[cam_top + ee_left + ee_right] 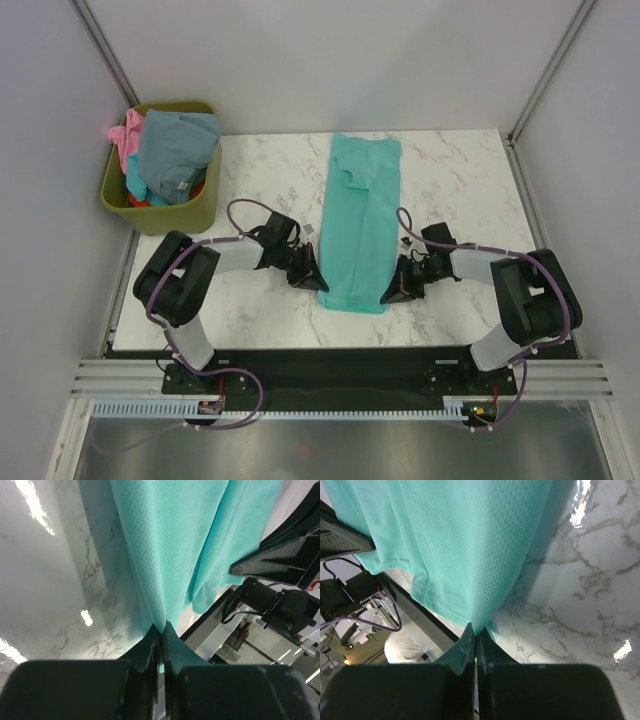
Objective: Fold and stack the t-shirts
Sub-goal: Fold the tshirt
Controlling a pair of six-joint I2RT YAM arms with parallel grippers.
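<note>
Fingers [148,652] of the left gripper [308,272] press together on the near left edge of a teal t-shirt [358,215], while the right gripper [392,288] clamps the near right edge in the same way, its fingers [465,651] meeting on a peak of the fine mesh cloth. The shirt lies folded lengthwise into a narrow strip down the middle of the marble tabletop [262,170], collar end towards the far edge and hem end towards the two arms, which reach in low from either side. Both wrist views show the fabric drawn up into the fingertips, with the glossy veined stone beneath it. At the table's far left corner stands an olive-green bin [188,217] heaped with more tees: a grey-blue t-shirt [178,150] on top, a pink t-shirt [124,135] spilling over the left rim, and a sliver of a red-orange t-shirt [138,203] low against the wall.
</note>
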